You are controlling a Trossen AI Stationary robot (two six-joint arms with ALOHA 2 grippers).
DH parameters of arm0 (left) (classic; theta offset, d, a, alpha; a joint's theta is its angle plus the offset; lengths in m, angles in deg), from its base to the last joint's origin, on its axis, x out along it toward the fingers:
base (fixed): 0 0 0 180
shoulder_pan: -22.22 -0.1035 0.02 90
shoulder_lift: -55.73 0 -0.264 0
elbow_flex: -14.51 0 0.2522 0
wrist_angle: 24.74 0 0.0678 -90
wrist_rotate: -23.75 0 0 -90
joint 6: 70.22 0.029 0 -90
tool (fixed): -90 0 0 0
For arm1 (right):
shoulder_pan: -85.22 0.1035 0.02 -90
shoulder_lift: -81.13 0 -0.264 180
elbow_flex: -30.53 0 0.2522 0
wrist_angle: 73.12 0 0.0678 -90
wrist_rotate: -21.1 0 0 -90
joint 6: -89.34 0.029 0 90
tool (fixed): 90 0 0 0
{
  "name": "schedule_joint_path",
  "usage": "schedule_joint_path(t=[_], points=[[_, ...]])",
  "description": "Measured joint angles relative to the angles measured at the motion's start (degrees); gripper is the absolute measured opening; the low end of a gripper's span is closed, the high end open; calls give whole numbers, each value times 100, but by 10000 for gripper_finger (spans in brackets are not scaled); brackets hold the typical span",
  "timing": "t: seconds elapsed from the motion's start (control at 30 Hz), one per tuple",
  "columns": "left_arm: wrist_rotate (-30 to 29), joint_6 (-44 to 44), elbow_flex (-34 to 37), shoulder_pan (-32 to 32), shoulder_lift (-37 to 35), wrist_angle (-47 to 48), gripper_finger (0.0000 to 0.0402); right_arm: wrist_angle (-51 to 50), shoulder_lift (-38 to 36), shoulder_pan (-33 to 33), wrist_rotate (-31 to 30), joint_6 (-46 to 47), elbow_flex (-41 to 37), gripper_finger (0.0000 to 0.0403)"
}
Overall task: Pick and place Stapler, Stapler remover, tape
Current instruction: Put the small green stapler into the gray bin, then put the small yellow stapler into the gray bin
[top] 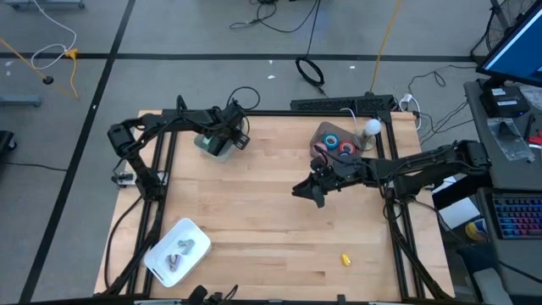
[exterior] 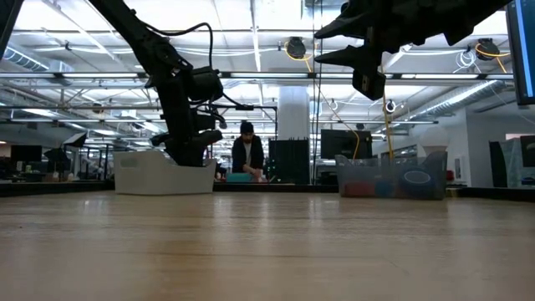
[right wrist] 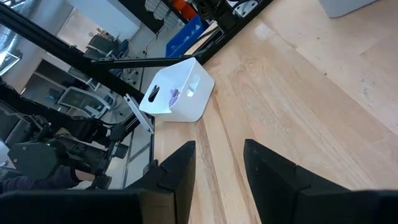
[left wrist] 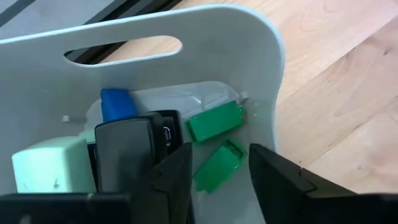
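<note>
Left gripper [left wrist: 217, 180] sits down inside the pale bin [top: 213, 142] at the upper left of the high view, jaws parted and holding nothing that I can see, with two green staplers lying loose between them, so I judge this a drop-off. Right gripper [top: 315, 191] hangs mid-table, jaws apart and empty. Tape [top: 339, 144], small red and blue rings, sits in the clear bin [top: 320, 133] upper right.
</note>
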Motion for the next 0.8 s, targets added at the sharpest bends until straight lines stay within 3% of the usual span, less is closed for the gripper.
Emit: schedule_joint_path(t=[0.3,0.43,0.6,0.8], points=[[624,-172,-221,0,-79,323,163,0,0,2,56,4,0,130],[1235,-175,-539,72,-337,561,163,-193,-22,0,1096,208,0,130],[2187,-2,-635,335,-880,343,163,-1424,-44,152,2721,1732,-2,130],[2642,429,-634,872,-1382,-82,163,-2670,-50,995,3139,3598,-2,130]])
